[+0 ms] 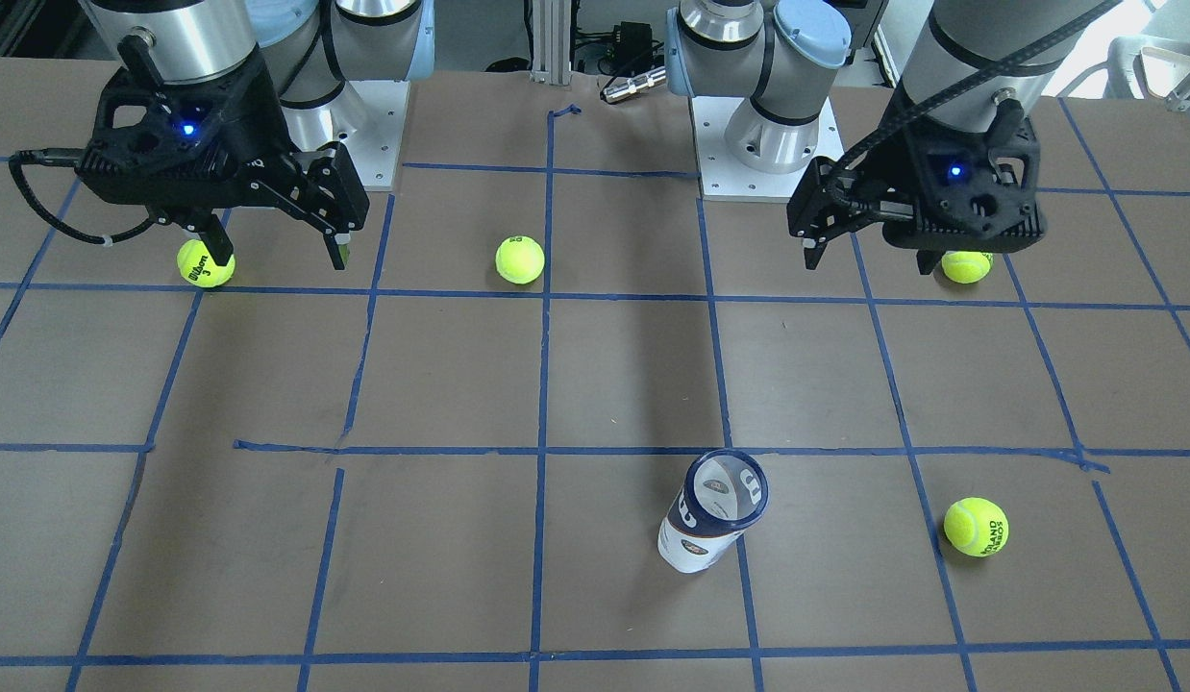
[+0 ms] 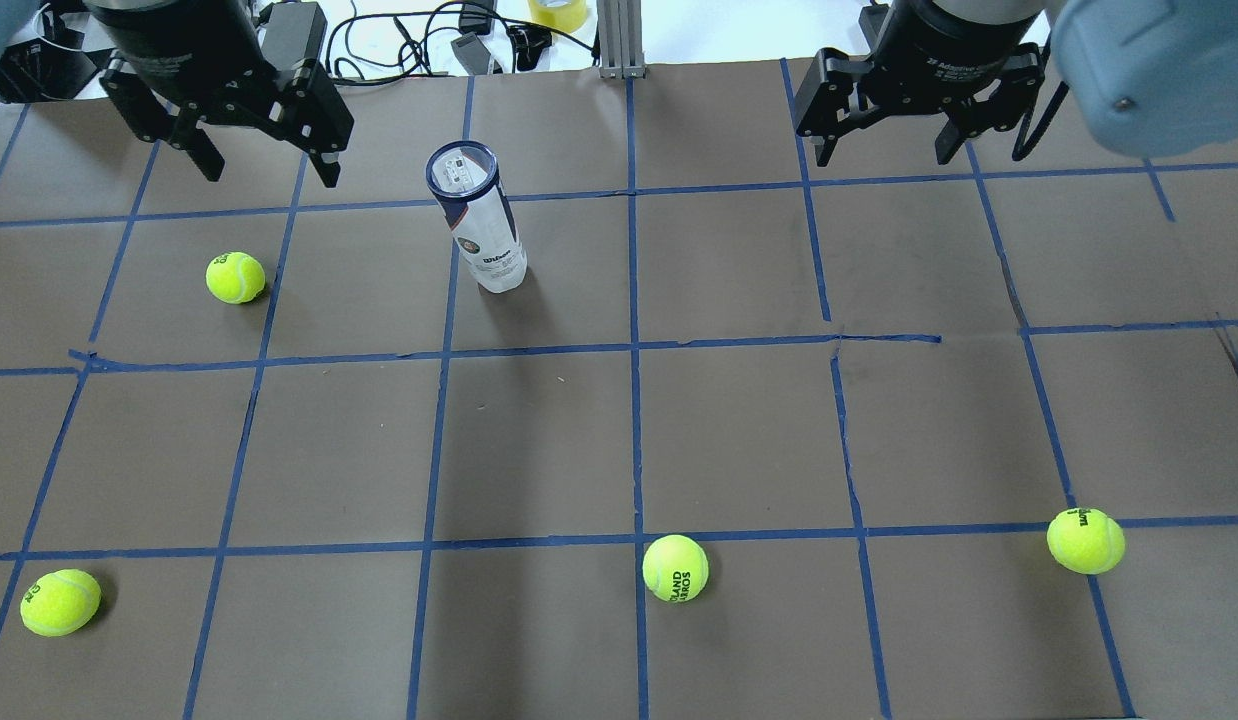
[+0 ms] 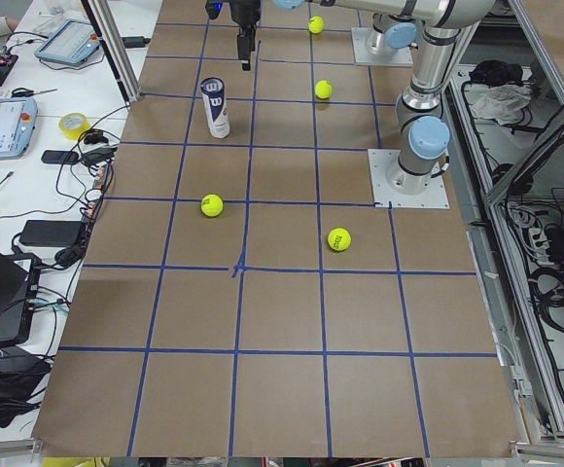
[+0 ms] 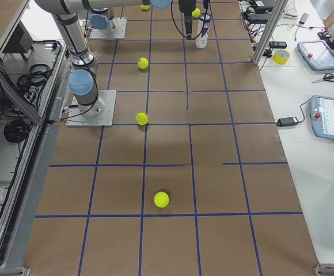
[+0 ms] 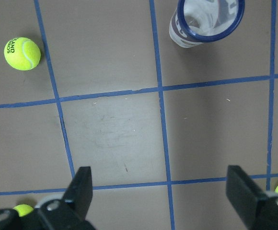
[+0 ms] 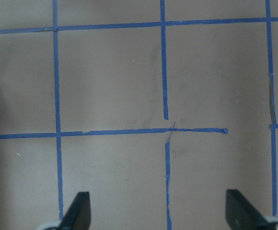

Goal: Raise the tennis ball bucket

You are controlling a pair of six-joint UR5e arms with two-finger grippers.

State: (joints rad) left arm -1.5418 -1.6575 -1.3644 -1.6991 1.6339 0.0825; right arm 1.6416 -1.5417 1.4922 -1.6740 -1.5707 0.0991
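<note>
The tennis ball bucket (image 2: 476, 215) is a clear Wilson can with a white-and-navy label and a dark navy rim. It stands upright on the brown table, in the far left part of the overhead view; it also shows in the front view (image 1: 712, 511). My left gripper (image 2: 269, 168) hangs open and empty in the air, to the left of the can and apart from it. In the left wrist view the can (image 5: 206, 21) is at the top, beyond the open gripper (image 5: 162, 189). My right gripper (image 2: 884, 150) is open and empty, far to the right.
Several loose yellow tennis balls lie on the table: one (image 2: 235, 277) left of the can, and three along the near row (image 2: 59, 602), (image 2: 675, 568), (image 2: 1085, 540). Blue tape lines (image 2: 634, 345) grid the brown surface. Cables and a tape roll (image 2: 556, 12) lie past the far edge.
</note>
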